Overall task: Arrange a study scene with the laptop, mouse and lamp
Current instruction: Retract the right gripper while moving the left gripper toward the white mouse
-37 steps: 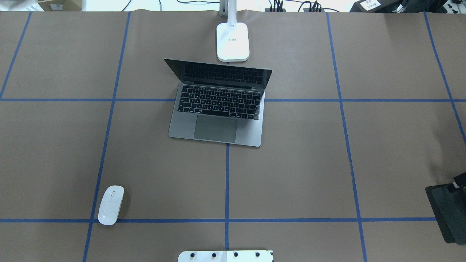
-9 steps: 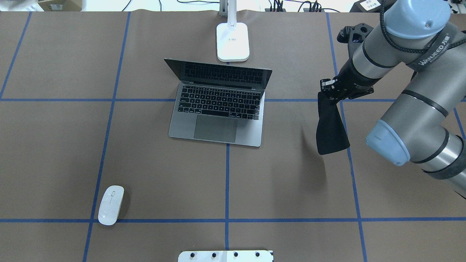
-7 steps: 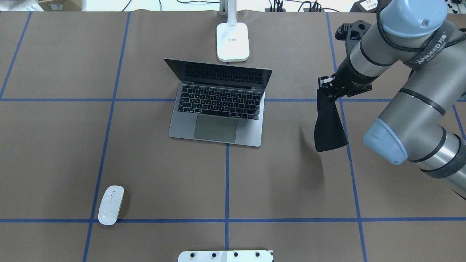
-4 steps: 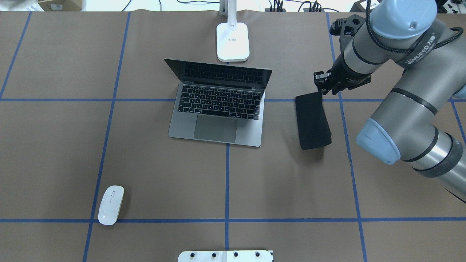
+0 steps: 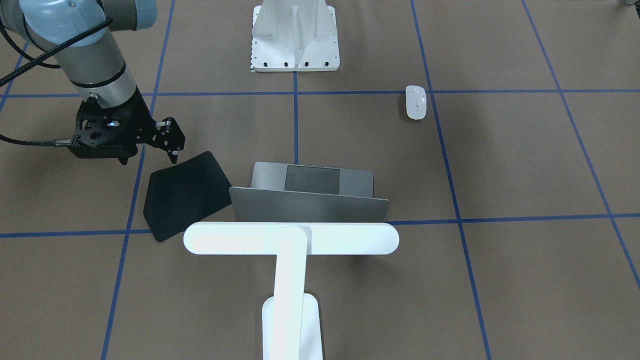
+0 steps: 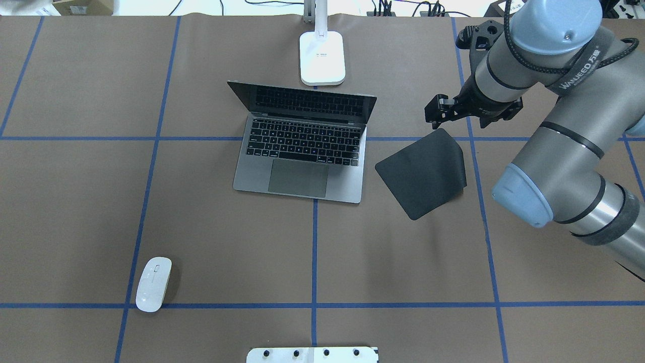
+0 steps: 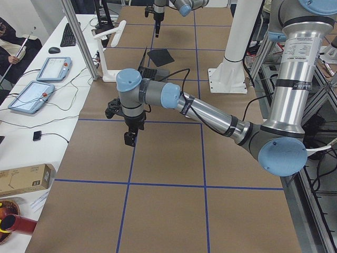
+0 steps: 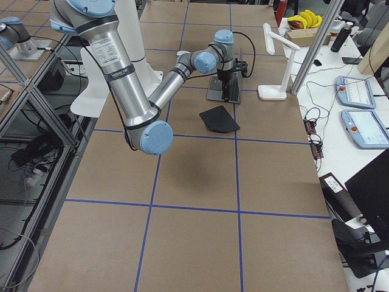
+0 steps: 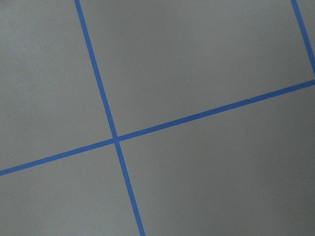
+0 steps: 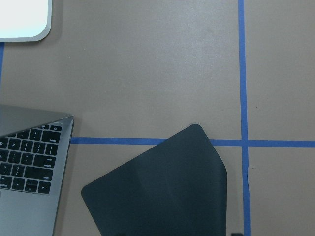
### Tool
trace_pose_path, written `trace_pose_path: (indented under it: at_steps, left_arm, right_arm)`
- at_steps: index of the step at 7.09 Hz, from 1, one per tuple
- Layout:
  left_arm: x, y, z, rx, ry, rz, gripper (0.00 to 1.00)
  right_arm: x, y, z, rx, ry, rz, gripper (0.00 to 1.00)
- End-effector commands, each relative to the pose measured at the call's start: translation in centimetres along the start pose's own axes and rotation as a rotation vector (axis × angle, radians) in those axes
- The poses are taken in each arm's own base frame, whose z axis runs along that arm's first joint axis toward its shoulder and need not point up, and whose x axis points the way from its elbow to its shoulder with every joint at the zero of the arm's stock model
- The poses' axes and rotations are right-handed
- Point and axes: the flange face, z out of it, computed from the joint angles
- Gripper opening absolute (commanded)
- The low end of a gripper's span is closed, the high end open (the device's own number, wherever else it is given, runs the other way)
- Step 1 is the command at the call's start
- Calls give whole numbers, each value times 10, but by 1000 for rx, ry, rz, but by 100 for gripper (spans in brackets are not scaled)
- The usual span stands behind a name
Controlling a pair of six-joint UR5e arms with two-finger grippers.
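The grey laptop stands open mid-table, its lid's back showing in the front view. The white lamp's base sits just behind it, and its bar hangs over the lid. The white mouse lies far off at the near left. My right gripper is open and empty, well above the far corner of a black mat lying right of the laptop. My left gripper shows only in the left side view, high over bare table. I cannot tell whether it is open.
The mat's right edge curls up slightly. The white bolted mount sits at the near table edge. Blue tape lines cross the brown table. The right arm's elbow hangs over the table's right part.
The right arm came in carrying the hanging black mat, swung it left, laid it down beside the laptop and let go. Laptop, mouse and lamp have not moved.
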Motion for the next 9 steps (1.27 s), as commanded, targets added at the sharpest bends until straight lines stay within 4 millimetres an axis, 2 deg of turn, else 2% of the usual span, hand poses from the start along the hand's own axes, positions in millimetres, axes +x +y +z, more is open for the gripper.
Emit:
trace_pose_path:
  at_steps: [1, 3, 4, 6, 8, 9]
  left_arm:
    - [9, -10, -10, -2, 3, -98, 100]
    - [30, -21, -10, 9, 10, -194, 100]
    - [59, -28, 10, -2, 21, -194, 100]
    - [113, -32, 30, -6, 42, -230, 100]
    - [181, -23, 47, -43, 67, -253, 100]
    - [209, -19, 59, -62, 62, -263, 100]
  right_arm:
    - [27, 3, 26, -40, 43, -2, 100]
    - [55, 10, 51, -81, 86, -49, 100]
    - [71, 14, 61, -102, 107, -90, 100]
    - [107, 27, 78, -152, 135, -104, 100]
    - [161, 33, 82, -196, 153, -155, 100]
    - [187, 36, 85, -220, 160, -175, 100]
